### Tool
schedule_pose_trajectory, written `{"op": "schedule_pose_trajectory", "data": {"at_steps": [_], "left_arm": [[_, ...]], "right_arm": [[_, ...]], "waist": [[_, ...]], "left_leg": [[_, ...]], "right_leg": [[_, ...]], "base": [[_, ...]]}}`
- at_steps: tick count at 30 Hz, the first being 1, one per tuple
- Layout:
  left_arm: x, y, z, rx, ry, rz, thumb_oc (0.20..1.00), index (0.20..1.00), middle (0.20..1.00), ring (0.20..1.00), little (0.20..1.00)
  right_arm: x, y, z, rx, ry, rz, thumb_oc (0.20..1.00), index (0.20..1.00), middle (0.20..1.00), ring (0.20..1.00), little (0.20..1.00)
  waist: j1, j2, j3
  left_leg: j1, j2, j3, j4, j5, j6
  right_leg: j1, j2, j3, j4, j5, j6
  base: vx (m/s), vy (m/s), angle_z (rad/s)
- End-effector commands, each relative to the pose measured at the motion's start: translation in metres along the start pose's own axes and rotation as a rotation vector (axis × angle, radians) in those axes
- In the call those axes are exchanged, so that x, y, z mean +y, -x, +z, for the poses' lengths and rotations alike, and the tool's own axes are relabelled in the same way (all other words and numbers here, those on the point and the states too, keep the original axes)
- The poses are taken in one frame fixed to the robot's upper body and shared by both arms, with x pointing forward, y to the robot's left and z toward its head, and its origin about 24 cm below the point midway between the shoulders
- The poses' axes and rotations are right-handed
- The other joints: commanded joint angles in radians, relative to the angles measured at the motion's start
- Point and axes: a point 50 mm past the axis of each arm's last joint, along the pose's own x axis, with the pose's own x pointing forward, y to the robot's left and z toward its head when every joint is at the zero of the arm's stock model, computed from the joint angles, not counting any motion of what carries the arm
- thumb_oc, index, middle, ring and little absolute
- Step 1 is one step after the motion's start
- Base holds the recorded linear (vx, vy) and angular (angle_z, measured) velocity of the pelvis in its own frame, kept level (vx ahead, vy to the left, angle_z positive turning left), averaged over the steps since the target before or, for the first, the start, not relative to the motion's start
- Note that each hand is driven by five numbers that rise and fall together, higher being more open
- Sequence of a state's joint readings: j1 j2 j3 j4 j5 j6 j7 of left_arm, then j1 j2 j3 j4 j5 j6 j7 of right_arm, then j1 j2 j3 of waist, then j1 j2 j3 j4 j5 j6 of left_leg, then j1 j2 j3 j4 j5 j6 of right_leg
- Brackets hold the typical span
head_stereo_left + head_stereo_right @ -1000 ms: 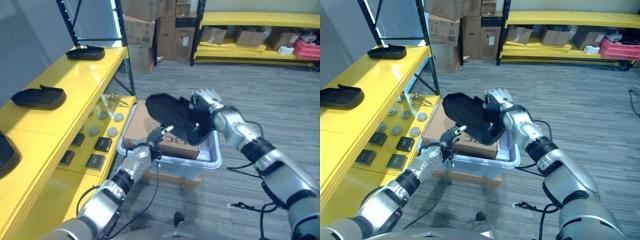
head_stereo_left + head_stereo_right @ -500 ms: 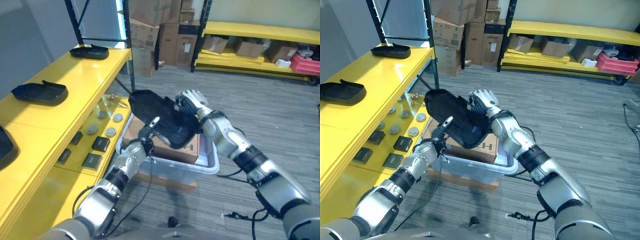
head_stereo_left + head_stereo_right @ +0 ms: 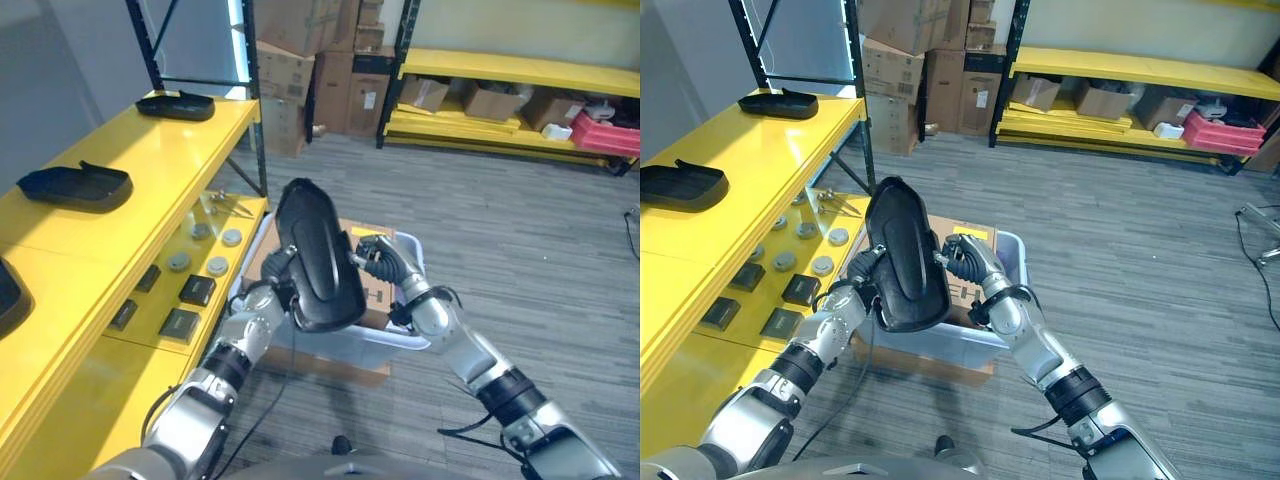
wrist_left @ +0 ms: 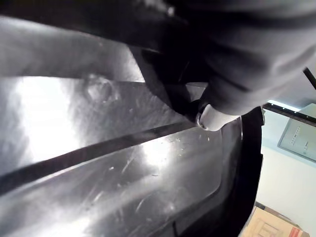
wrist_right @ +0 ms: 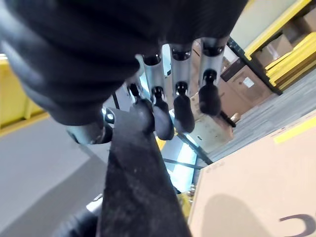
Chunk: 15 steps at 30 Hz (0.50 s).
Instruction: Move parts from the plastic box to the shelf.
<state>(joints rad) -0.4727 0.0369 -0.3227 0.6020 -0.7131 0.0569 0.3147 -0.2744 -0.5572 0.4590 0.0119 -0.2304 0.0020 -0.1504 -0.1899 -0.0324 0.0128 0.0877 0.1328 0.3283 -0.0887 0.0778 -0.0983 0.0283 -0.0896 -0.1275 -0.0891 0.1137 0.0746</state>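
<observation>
The big black part (image 3: 318, 256) is up in the air above the plastic box (image 3: 398, 343). It stands on its long end, with the round tip up. Both hands hold it.

The left hand (image 3: 272, 283) is on the side of the part that faces the yellow shelf (image 3: 150, 170). Its fingers go behind the part, so I cannot tell if they are curled or straight. In the left wrist view, the shiny inside of the part sits very close, and one light fingertip (image 4: 213, 117) rests on it.

The right hand (image 3: 965, 260) is on the other side. Its fingers (image 5: 182, 98) and thumb pinch the thin edge of the part.

A brown cardboard box (image 3: 962, 232) lies inside the plastic box. It has dark letters on it.

Three more black parts (image 3: 75, 186) lie on top of the shelf, well apart. On the lower shelf board are small black blocks (image 3: 196, 290) and little round grey pieces (image 3: 217, 266).

More cardboard boxes (image 3: 310, 60) stand far back on the floor.
</observation>
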Motion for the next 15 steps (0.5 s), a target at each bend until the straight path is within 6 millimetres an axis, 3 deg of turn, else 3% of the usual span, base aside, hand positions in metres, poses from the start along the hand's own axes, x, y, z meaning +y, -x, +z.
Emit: {"op": "schedule_pose_trajectory", "data": {"at_steps": [1, 4, 5, 6, 7, 9, 10, 15], "left_arm": [[-0.049, 0.004, 0.058, -0.298, -0.157, -0.181, 0.2, 0.2, 0.2, 0.2, 0.2], [-0.036, 0.006, 0.062, -0.341, -0.233, -0.136, 0.2, 0.2, 0.2, 0.2, 0.2], [-0.028, 0.01, 0.068, -0.384, -0.287, -0.115, 0.2, 0.2, 0.2, 0.2, 0.2], [-0.013, 0.016, 0.076, -0.453, -0.384, -0.065, 0.2, 0.2, 0.2, 0.2, 0.2], [-0.013, 0.016, 0.076, -0.453, -0.384, -0.065, 0.2, 0.2, 0.2, 0.2, 0.2], [-0.003, 0.027, 0.093, -0.565, -0.505, -0.047, 0.2, 0.2, 0.2, 0.2, 0.2], [0.009, 0.042, 0.111, -0.702, -0.693, 0.009, 0.2, 0.2, 0.2, 0.2, 0.2], [0.034, 0.083, 0.131, -0.912, -0.867, 0.116, 0.2, 0.2, 0.2, 0.2, 0.2]], "right_arm": [[-0.02, 0.014, 0.035, -0.223, -0.18, -0.108, 1.0, 1.0, 1.0, 1.0, 1.0], [-0.023, 0.025, 0.019, -0.148, -0.269, -0.163, 1.0, 1.0, 1.0, 1.0, 1.0], [-0.025, 0.034, 0.005, -0.082, -0.314, -0.213, 1.0, 1.0, 1.0, 1.0, 1.0], [-0.023, 0.049, -0.021, 0.047, -0.403, -0.276, 1.0, 1.0, 1.0, 1.0, 1.0], [-0.023, 0.049, -0.021, 0.047, -0.403, -0.276, 1.0, 1.0, 1.0, 1.0, 1.0], [-0.018, 0.064, -0.048, 0.183, -0.42, -0.308, 1.0, 1.0, 1.0, 1.0, 1.0], [-0.005, 0.09, -0.081, 0.359, -0.437, -0.277, 1.0, 1.0, 1.0, 1.0, 1.0], [0.061, 0.154, -0.143, 0.833, -0.564, -0.148, 1.0, 1.0, 1.0, 1.0, 1.0]], "waist": [[0.028, 0.077, -0.019], [0.026, 0.079, -0.021], [0.025, 0.082, -0.021], [0.023, 0.084, -0.02], [0.023, 0.084, -0.02], [0.021, 0.087, -0.02], [0.026, 0.088, -0.019], [0.102, 0.067, -0.012]], "left_leg": [[0.079, 0.069, -0.051, 0.001, -0.037, -0.065], [0.08, 0.068, -0.053, 0.001, -0.035, -0.056], [0.081, 0.067, -0.054, 0.001, -0.035, -0.051], [0.08, 0.066, -0.056, 0.001, -0.033, -0.046], [0.08, 0.066, -0.056, 0.001, -0.033, -0.046], [0.079, 0.068, -0.055, 0.001, -0.032, -0.046], [0.084, 0.068, -0.059, 0.001, -0.029, -0.047], [0.066, 0.074, -0.092, 0.001, 0.001, -0.044]], "right_leg": [[0.035, -0.041, -0.072, 0.002, -0.002, -0.047], [0.037, -0.041, -0.07, 0.002, -0.001, -0.052], [0.039, -0.039, -0.068, 0.005, -0.001, -0.055], [0.041, -0.037, -0.066, 0.007, -0.002, -0.059], [0.042, -0.037, -0.067, 0.006, -0.002, -0.059], [0.045, -0.038, -0.066, 0.004, -0.005, -0.059], [0.053, -0.037, -0.066, 0.002, -0.011, -0.054], [0.064, -0.041, -0.092, 0.002, -0.033, -0.033]], "base": [[-0.02, -0.054, 0.11], [-0.01, -0.023, 0.12], [-0.03, -0.071, 0.06], [-0.03, -0.059, 0.05], [-0.03, -0.062, 0.04], [-0.02, -0.08, 0.01], [-0.01, -0.136, 0.0], [-0.02, -0.162, 0.06]]}}
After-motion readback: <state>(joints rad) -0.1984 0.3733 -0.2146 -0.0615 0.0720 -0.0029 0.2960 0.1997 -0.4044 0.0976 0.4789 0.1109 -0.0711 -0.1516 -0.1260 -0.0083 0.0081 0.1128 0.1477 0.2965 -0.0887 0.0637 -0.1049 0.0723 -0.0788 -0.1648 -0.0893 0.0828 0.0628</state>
